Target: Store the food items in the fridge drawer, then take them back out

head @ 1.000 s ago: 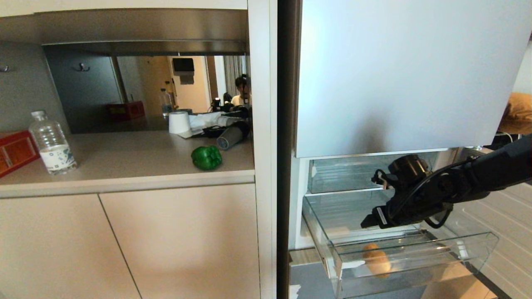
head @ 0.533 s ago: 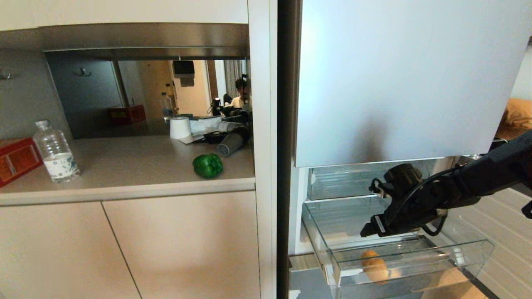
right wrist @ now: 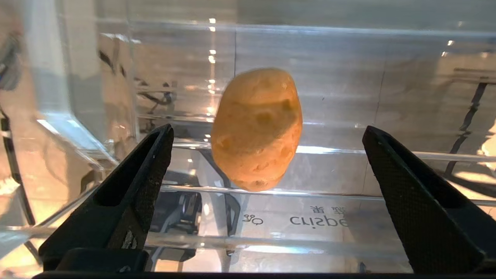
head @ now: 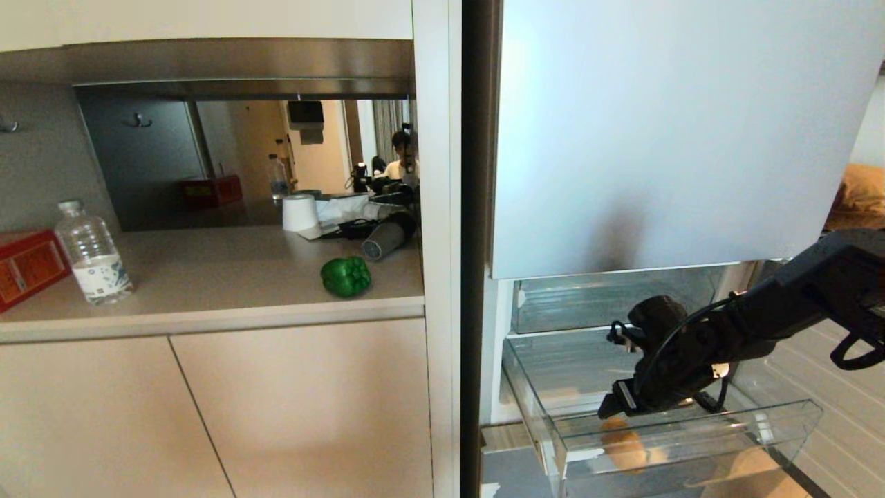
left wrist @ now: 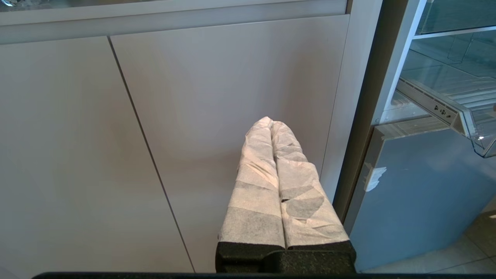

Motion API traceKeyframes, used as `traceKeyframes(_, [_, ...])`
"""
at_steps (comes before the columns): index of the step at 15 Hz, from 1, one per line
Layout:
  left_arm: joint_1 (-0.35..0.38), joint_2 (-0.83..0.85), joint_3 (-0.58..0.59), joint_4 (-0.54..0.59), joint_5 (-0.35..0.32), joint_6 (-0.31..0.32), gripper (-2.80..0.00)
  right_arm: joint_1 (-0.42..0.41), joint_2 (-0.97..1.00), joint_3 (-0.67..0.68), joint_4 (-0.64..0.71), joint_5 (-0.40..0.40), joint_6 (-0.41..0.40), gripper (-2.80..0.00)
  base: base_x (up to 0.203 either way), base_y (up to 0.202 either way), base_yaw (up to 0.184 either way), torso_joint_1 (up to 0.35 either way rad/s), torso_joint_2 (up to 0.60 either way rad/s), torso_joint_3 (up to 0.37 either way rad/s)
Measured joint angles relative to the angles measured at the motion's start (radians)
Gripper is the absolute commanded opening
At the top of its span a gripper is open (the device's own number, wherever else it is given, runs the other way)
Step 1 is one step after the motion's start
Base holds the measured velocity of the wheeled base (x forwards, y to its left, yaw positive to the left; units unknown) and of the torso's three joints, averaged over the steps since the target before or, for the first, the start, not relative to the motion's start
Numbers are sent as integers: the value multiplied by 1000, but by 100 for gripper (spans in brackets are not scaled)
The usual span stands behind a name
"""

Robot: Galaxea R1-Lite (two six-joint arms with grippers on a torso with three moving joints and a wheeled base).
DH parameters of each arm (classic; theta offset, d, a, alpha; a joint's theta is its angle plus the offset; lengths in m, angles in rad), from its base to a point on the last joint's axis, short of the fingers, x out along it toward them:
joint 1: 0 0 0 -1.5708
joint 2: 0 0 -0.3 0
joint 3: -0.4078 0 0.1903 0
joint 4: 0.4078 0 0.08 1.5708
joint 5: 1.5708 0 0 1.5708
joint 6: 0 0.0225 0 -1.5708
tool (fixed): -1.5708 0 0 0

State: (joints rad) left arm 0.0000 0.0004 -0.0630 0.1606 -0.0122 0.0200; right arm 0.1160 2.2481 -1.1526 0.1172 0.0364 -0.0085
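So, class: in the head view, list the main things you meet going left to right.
red box → water bottle → bell pepper → potato in the fridge drawer

The head view is evenly and softly lit, with daylight showing in the mirror-like back panel [head: 263,162] behind the worktop [head: 207,277]. The fridge door [head: 677,124] is pale and faintly hazy, with a soft grey shadow near its lower edge. Straight lines bow slightly toward the picture's edges.

In the right wrist view the clear fridge drawer [right wrist: 348,116] throws small bright glints and warm reflections; the potato [right wrist: 256,128] is sharp, half in shadow, while the drawer's side wall is smeared and blurred.

The left wrist view is bright, flat and sharp, with a mild shadow on the cabinet door [left wrist: 217,116].
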Motion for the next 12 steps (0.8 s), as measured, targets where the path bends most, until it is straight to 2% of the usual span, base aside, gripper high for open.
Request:
traceKeyframes(5, [0,0,0,0,0,0,-280,-3,33,48,-76,0,3,0,0,0,0,0,0,0])
traceKeyframes(9, [0,0,0,0,0,0,-280,-3,51,126,-234,2,0,0,0,0,0,0,0,0])
traceKeyframes(12, [0,0,0,0,0,0,-280,-3,71,151,-258,1,-2,0,0,0,0,0,0,0])
